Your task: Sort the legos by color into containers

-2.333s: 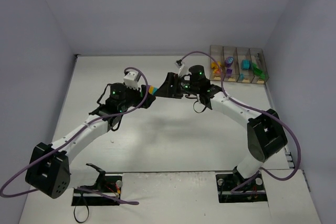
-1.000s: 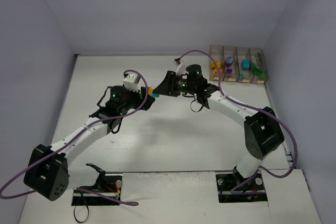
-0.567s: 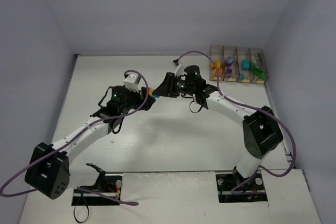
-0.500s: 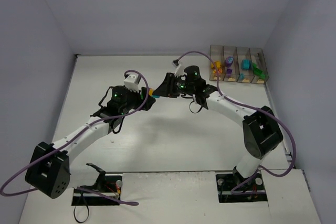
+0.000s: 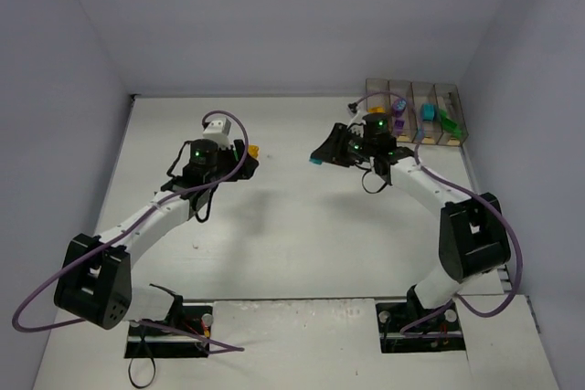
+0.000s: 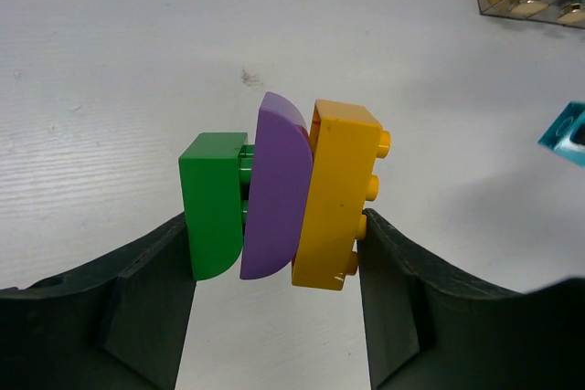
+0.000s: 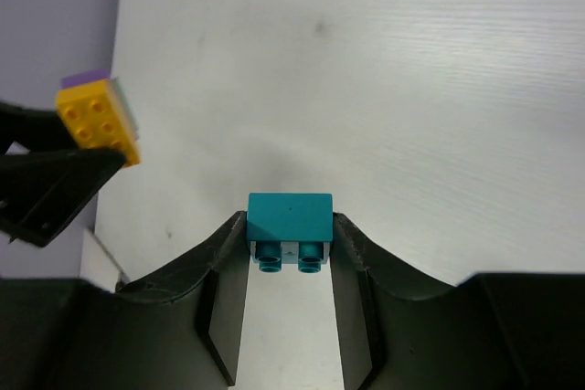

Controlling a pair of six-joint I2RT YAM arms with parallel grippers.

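The left gripper (image 6: 274,226) is black; in it are three legos: a green brick (image 6: 212,207), a purple brick (image 6: 277,191), a yellow-orange brick (image 6: 334,191). The black right gripper (image 7: 290,226) has a teal brick (image 7: 290,216). The table (image 6: 137,61) is white, faintly streaked. The containers (image 5: 413,89) at its far right corner are smoky brown, tan-based.

left tool (image 6: 274,226): brick stack (image 6: 329,198) | right tool (image 7: 291,230): brick (image 7: 291,210) | containers (image 5: 411,89): far-right

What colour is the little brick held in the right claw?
Teal; the brick shows best in the right wrist view.
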